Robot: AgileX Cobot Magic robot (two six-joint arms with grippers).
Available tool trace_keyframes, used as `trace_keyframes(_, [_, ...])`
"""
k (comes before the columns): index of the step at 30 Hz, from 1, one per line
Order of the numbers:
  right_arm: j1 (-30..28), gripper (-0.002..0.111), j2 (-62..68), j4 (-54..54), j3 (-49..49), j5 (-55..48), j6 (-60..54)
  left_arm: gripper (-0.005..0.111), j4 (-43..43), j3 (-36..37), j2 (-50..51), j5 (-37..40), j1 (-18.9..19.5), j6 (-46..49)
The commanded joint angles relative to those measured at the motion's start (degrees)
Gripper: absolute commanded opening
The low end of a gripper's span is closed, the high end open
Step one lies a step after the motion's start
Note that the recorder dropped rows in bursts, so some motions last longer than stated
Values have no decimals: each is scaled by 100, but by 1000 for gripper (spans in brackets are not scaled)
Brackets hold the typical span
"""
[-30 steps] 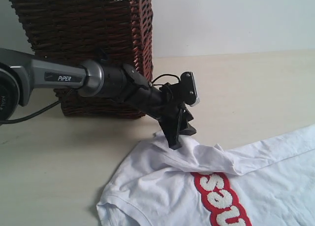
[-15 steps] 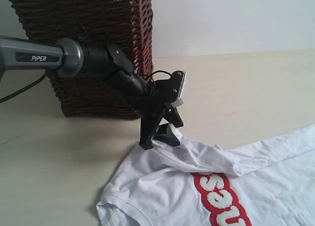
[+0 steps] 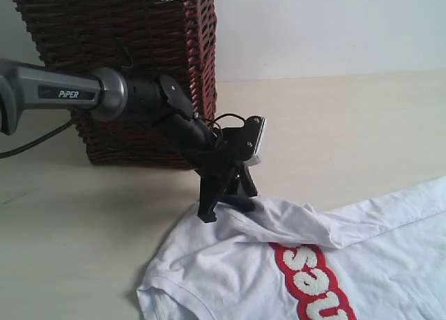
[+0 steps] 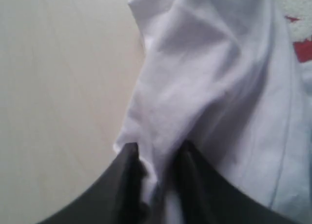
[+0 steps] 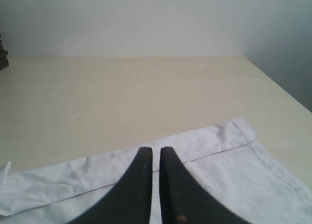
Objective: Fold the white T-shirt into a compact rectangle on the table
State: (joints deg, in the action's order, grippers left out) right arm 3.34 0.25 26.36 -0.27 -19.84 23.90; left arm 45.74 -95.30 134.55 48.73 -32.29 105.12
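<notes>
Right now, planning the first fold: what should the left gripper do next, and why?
The left gripper seems to be closing on the bunched sleeve of the white T-shirt, so probably pinch it, lift slightly and draw that sleeve inward over the lettering.

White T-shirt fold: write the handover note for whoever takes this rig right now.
Left claw: part open, closing on a raised fold of the white cotton short-sleeved T-shirt, at the edge nearest the brown wicker basket.
Right claw: shut, empty, over another edge of the shirt.
Shirt: lies on the pale cream-beige flat table, red-outlined lettering facing up, one part bunched into a ridge.
Done: left grip not yet taken; no finished fold visible.
To do: all the folds into a compact rectangle.
</notes>
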Motion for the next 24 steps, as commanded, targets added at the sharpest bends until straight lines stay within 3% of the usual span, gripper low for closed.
trace_keyframes(1, [-30,8,-25,-9,27,75,-5,0,0,6,24,-282,-22,66])
trace_keyframes(7, [-30,8,-25,-9,27,75,-5,0,592,6,-97,-1913,-54,306])
trace_keyframes(9, [-30,8,-25,-9,27,75,-5,0,579,6,-234,-2027,-63,304])
trace_keyframes(14, [-30,8,-25,-9,27,75,-5,0,114,6,-651,-584,-63,157])
trace_keyframes(21, [-30,8,-25,-9,27,75,-5,0,-245,6,-1037,1914,-63,-975])
trace_keyframes(24, [-30,8,-25,-9,27,75,-5,0,-365,46,-1047,2124,-63,-1742])
